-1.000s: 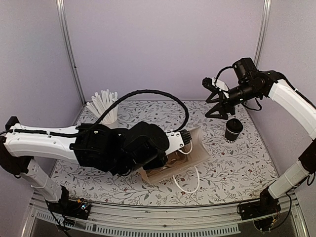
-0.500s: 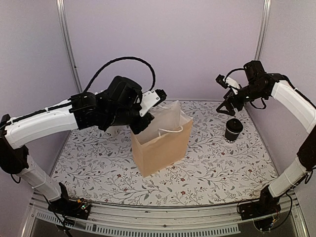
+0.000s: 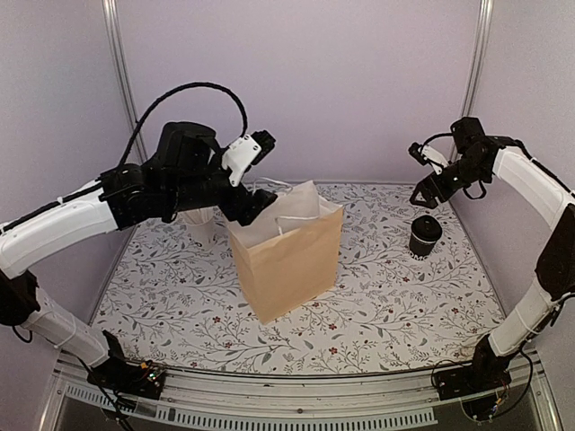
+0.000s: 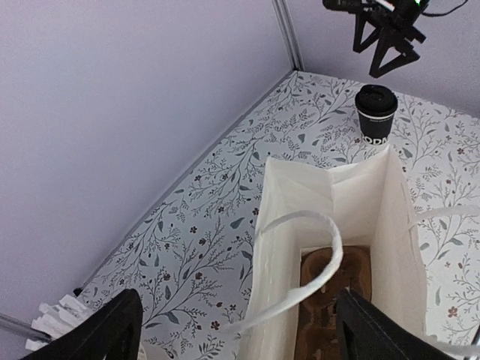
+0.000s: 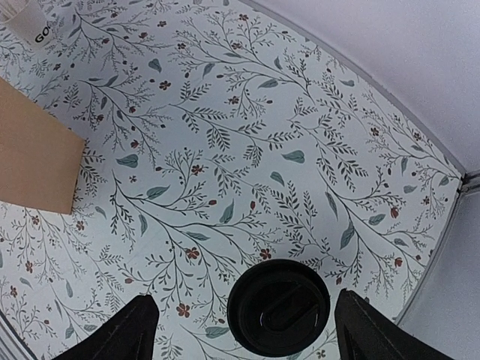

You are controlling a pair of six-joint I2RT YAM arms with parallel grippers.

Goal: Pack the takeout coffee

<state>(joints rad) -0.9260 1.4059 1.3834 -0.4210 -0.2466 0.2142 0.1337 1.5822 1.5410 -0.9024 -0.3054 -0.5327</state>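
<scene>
The takeout coffee [image 3: 424, 236], a small black cup with its black lid on, stands on the table at the right. From above, its lid [image 5: 278, 307] lies between my right gripper's [image 5: 244, 300] open fingers, well below them. That gripper [image 3: 420, 177] hovers just above and behind the cup. A brown paper bag [image 3: 283, 260] stands upright in the middle, mouth open, with a brown pulp carrier [image 4: 330, 285] at its bottom. My left gripper [image 3: 260, 175] hangs open over the bag's back left rim, holding nothing. A white handle [image 4: 315, 262] arcs between its fingers [image 4: 112, 330].
A white cup of white sticks [image 3: 199, 215] stands at the back left, partly hidden behind my left arm. Purple walls close in the back and sides, with metal posts [image 3: 123, 81] in the corners. The floral tablecloth [image 3: 404, 305] is empty in front of the bag.
The bag went from lying on its side to standing upright. My left gripper let go, opened, and drew up and back left. My right gripper shifted right, over the cup.
</scene>
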